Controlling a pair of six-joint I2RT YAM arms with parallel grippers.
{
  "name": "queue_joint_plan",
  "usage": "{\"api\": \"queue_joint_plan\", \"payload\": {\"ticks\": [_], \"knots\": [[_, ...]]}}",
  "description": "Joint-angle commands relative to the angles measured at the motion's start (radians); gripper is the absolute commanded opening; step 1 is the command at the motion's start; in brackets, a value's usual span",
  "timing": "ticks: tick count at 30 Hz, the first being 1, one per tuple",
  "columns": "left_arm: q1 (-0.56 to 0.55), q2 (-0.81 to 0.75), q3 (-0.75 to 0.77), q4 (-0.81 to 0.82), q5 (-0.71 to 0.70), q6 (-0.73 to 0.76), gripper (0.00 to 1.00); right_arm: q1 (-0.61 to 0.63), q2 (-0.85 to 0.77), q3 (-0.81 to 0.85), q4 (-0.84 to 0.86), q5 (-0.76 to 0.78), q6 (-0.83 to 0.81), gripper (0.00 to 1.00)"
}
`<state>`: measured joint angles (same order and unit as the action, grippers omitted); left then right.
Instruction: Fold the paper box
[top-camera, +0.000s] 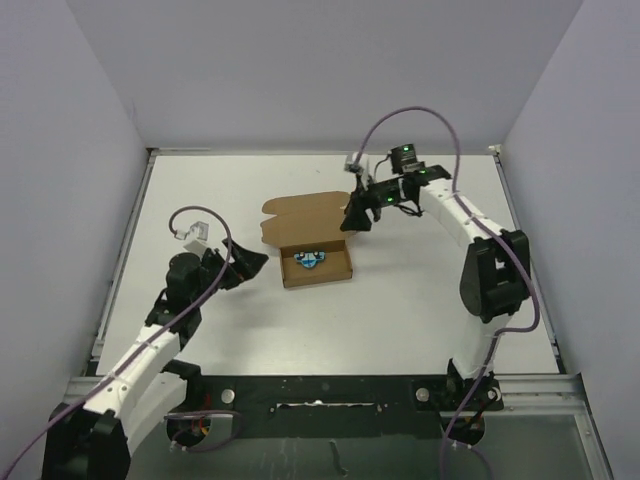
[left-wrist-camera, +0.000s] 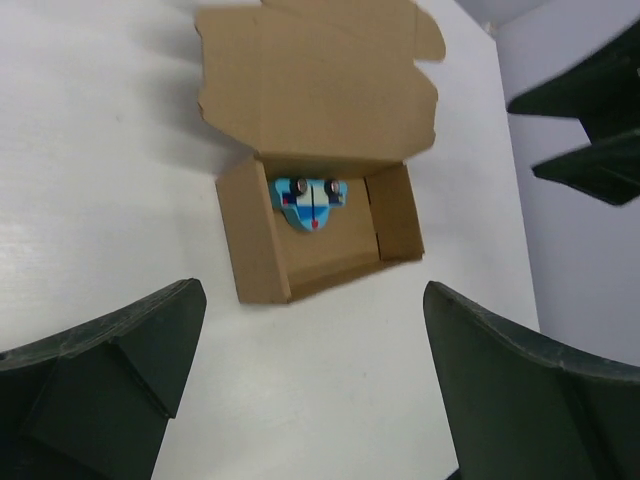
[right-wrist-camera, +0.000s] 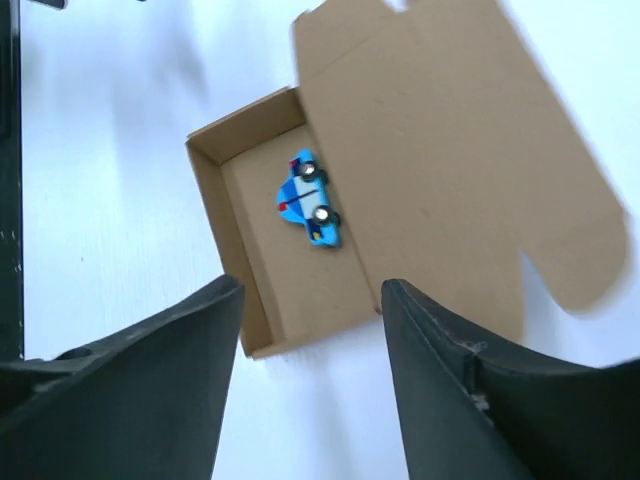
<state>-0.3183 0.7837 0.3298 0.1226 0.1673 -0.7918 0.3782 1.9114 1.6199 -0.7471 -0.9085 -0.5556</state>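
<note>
The paper box (top-camera: 316, 279) is seen open mid-surface (top-camera: 250, 330), its lid (top-camera: 305, 218) laid toward the far edge, a blue toy car (top-camera: 308, 260) inside. The left fingers (left-wrist-camera: 110, 385) and right fingers (right-wrist-camera: 150, 380) are held wide apart, nothing gripped.

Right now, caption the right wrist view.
Open right gripper facing the opened brown cardboard box, small blue toy car inside.

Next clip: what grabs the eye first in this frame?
A brown paper box sits mid-table, lid lying open toward the far side, with a tiny blue toy car inside. The left gripper and right gripper flank it, both open and holding nothing.
</note>
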Motion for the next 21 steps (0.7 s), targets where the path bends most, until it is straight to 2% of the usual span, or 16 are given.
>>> {"api": "queue_joint_plan", "payload": {"ticks": [1,4,8,12,16,21], "knots": [[0.197,0.193,0.116,0.266,0.256,-0.039,0.88,-0.181,-0.087,-0.107,0.303,-0.222,0.253,0.66],[0.291,0.327,0.171,0.368,0.37,-0.053,0.78,-0.27,-0.054,-0.127,0.407,-0.248,0.383,0.78],[0.32,0.472,0.285,0.352,0.442,0.019,0.71,-0.291,0.042,-0.059,0.387,-0.274,0.401,0.81],[0.342,0.614,0.399,0.333,0.508,0.081,0.57,-0.268,0.146,0.037,0.326,-0.265,0.372,0.81],[0.362,0.742,0.484,0.317,0.548,0.106,0.54,-0.242,0.24,0.143,0.204,-0.236,0.318,0.79],[0.361,0.848,0.542,0.312,0.592,0.132,0.54,-0.231,0.298,0.189,0.156,-0.223,0.296,0.77]]}}
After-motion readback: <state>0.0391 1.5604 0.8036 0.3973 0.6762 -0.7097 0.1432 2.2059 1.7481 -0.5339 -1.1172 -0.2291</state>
